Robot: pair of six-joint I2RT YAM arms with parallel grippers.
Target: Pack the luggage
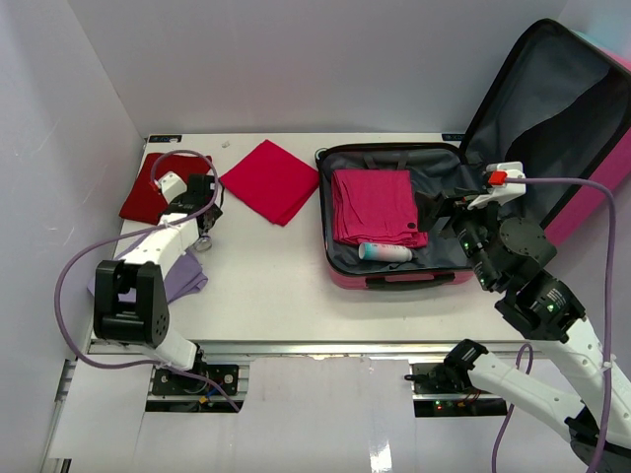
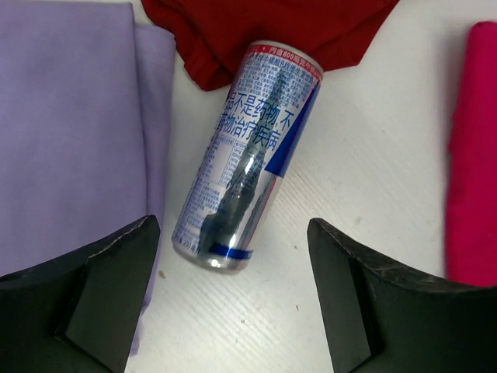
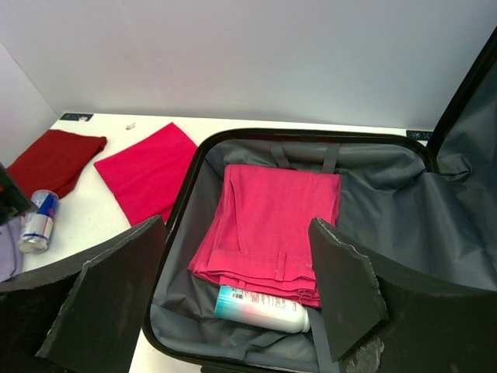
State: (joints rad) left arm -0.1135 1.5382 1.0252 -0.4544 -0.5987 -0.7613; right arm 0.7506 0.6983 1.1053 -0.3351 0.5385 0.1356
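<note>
At the table's (image 1: 266, 276) 9 o'clock, the left gripper (image 2: 231, 233) hangs spread over the can (image 2: 248, 155); next it should close. The right gripper (image 3: 237, 233) hovers spread over the luggage (image 1: 394, 279).

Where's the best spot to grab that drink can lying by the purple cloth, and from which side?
Probably across the middle of the can, from straight above: it lies on its side, long walls facing the fingers of the open left gripper.
</note>
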